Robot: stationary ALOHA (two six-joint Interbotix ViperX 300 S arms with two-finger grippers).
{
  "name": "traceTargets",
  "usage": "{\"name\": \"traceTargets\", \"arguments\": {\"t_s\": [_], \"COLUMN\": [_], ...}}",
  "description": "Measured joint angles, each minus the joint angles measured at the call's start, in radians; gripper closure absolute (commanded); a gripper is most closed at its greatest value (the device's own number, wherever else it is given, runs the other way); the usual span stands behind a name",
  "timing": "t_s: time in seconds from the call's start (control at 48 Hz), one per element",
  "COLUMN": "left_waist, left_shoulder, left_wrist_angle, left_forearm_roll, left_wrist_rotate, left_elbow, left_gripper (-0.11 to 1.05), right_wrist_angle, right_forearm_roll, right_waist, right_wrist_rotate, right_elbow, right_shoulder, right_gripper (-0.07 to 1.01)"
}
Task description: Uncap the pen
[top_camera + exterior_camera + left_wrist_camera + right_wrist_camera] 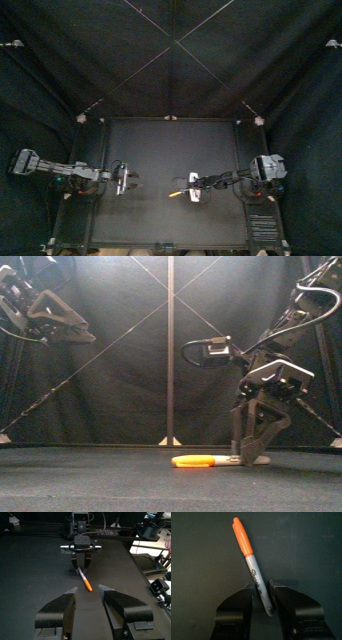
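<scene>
A marker pen lies flat on the table, right of the middle, with an orange cap (194,461) and a grey barrel (254,573). In the top view the pen (181,193) points its cap to the left. My right gripper (249,454) reaches down to the table, and its jaws are open around the barrel's back end (262,598). The orange cap (241,537) sticks out free beyond the jaws. My left gripper (123,180) hangs raised at the left, open and holding nothing. Its wrist view shows the pen (85,581) ahead of the open jaws, with my right gripper (81,558) behind.
The black table (147,215) holds nothing else that I can see. The table's right rail (263,228) runs close beside the right arm.
</scene>
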Motion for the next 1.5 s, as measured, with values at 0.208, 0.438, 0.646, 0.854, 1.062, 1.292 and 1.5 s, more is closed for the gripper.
{"name": "traceTargets", "arguments": {"t_s": [0.208, 0.438, 0.646, 0.854, 1.062, 1.292, 1.5], "left_waist": [0.002, 0.014, 0.051, 0.058, 0.058, 0.058, 0.066], "left_shoulder": [0.000, 0.000, 0.026, 0.124, 0.232, 0.336, 0.414], "left_wrist_angle": [0.000, -0.008, -0.060, -0.101, -0.110, -0.143, -0.164], "left_forearm_roll": [0.000, -0.055, -0.153, -0.156, -0.132, -0.100, -0.094], "left_wrist_rotate": [0.0000, -0.0031, 0.0031, 0.0031, 0.0046, 0.0046, 0.0061], "left_elbow": [0.000, -0.003, -0.029, -0.066, -0.123, -0.199, -0.268], "left_gripper": [0.17, 0.17, 0.17, 0.17, 0.17, 0.17, 0.17], "right_wrist_angle": [0.005, 0.011, 0.006, -0.029, -0.117, -0.190, -0.204], "right_forearm_roll": [0.000, -0.005, -0.021, -0.048, -0.066, -0.075, -0.075], "right_waist": [-0.003, -0.005, -0.020, -0.055, -0.091, -0.112, -0.112], "right_wrist_rotate": [-0.002, 0.000, -0.002, -0.002, -0.003, -0.005, -0.005], "right_elbow": [-0.002, -0.005, -0.040, -0.083, -0.083, -0.048, -0.040], "right_shoulder": [0.003, -0.008, -0.087, -0.195, -0.279, -0.314, -0.314], "right_gripper": [0.35, 0.46, 0.46, 0.46, 0.46, 0.46, 0.46]}}
